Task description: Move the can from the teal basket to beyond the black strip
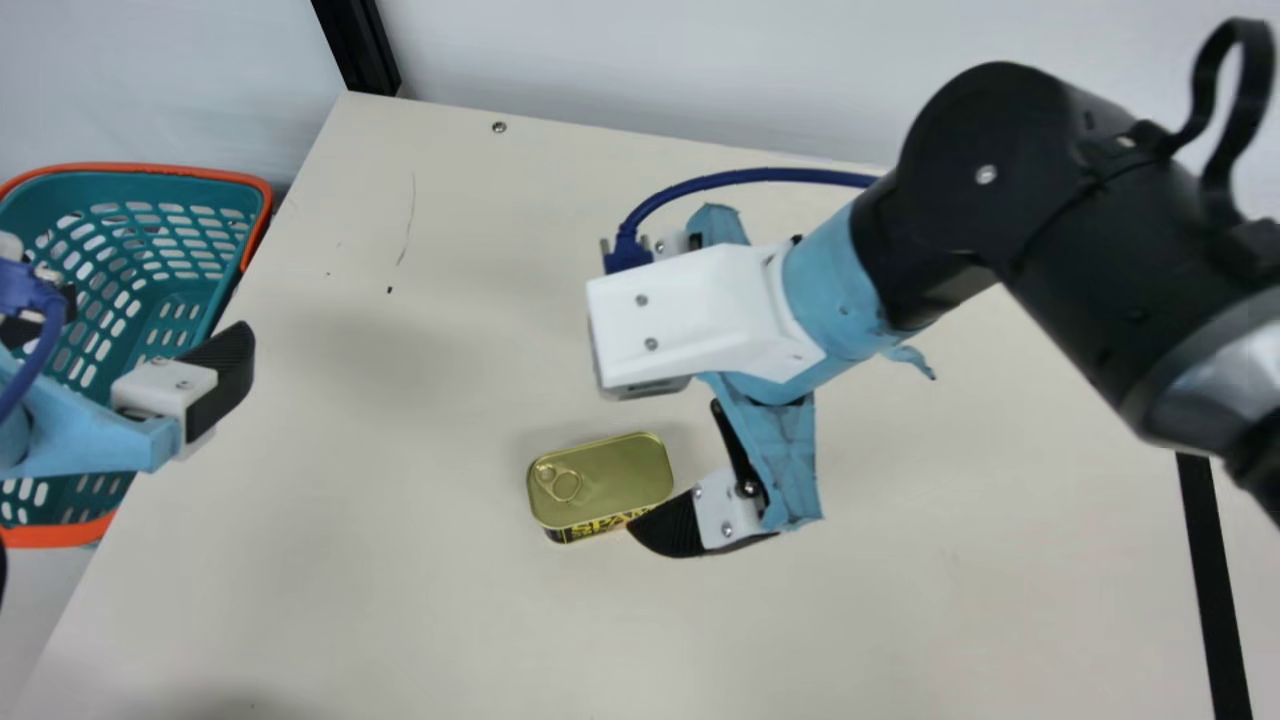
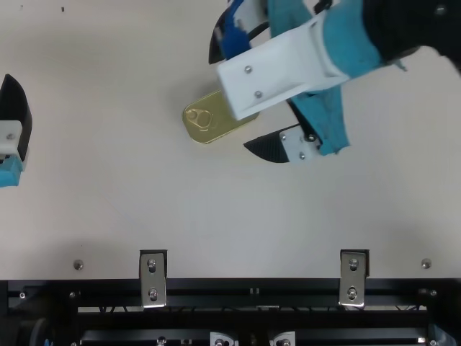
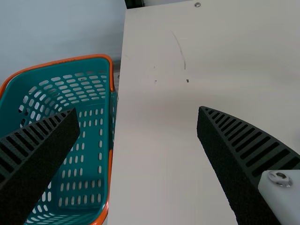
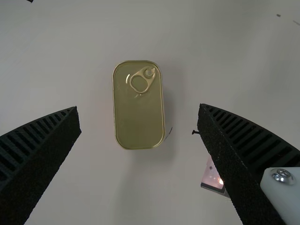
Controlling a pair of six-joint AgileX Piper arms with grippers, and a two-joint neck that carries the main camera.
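The can is lying on the table, the main view showing its printed side and, well apart, the strip. Over it, the right claw is hanging agape, probably centred, in the dim right wrist view. The left claw is gaping near the basket.
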